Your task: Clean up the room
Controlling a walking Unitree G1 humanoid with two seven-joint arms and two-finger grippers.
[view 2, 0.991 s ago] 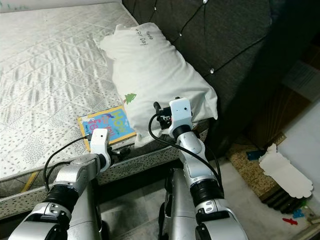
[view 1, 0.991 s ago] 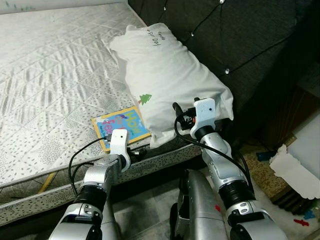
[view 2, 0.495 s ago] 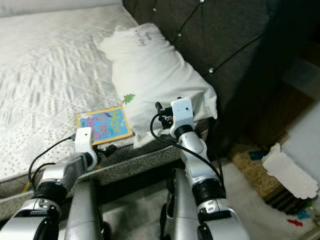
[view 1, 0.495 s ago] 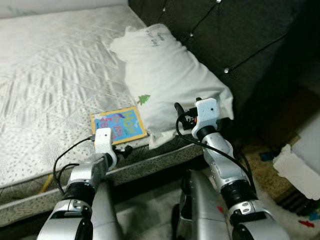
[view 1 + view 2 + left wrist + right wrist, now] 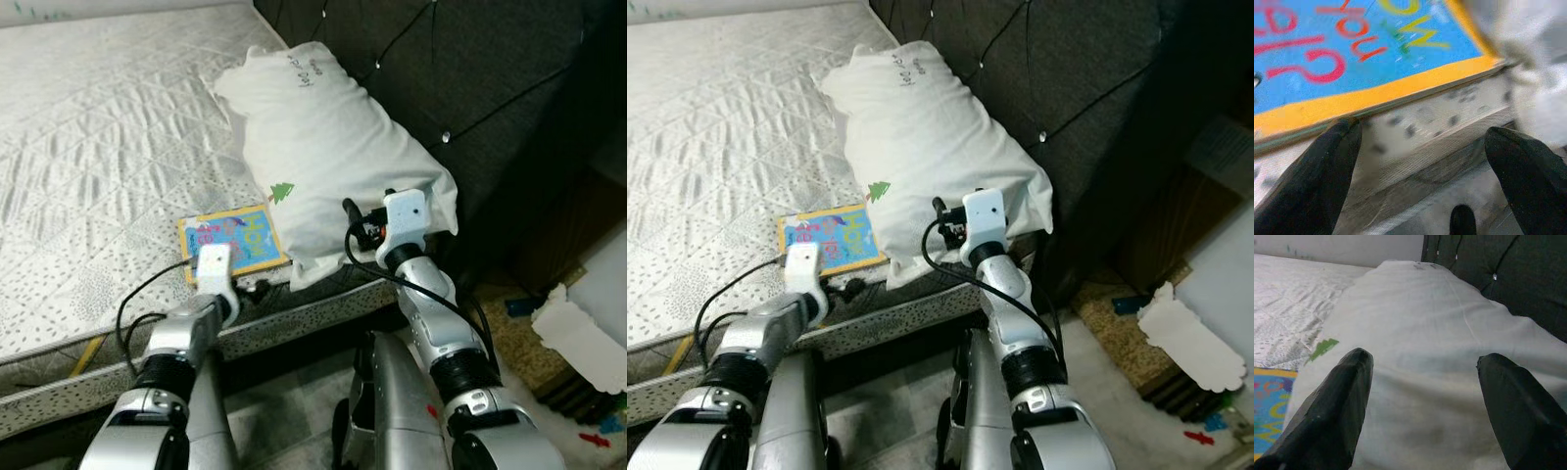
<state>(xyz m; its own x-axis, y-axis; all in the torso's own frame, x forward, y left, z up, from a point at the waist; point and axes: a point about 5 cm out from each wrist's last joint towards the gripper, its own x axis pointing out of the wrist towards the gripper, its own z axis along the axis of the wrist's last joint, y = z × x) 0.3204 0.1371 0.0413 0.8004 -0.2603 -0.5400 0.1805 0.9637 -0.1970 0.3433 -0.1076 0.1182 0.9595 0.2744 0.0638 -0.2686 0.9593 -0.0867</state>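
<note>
A thin book [image 5: 233, 243] with a blue cover and a yellow border lies flat at the near edge of the mattress [image 5: 98, 147]; its right side is tucked against a large white pillow [image 5: 323, 147]. My left gripper [image 5: 255, 288] is open, low against the mattress side just below the book's near edge [image 5: 1376, 95]. One black fingertip [image 5: 1327, 171] sits under that edge, and nothing is between the fingers. My right gripper [image 5: 355, 223] is open, level with the pillow's near end [image 5: 1425, 333] and holding nothing.
A dark tufted headboard [image 5: 470, 69] rises behind the pillow. On the floor to the right are a white torn cardboard piece [image 5: 578, 338], a brown mat [image 5: 519, 343] and small toys [image 5: 591, 436]. A yellow strip [image 5: 88, 354] pokes out below the mattress edge.
My left arm swung left, then came back toward the book's near edge. The right arm has stayed by the pillow. The book has turned slightly; the pillow lies about as before.
</note>
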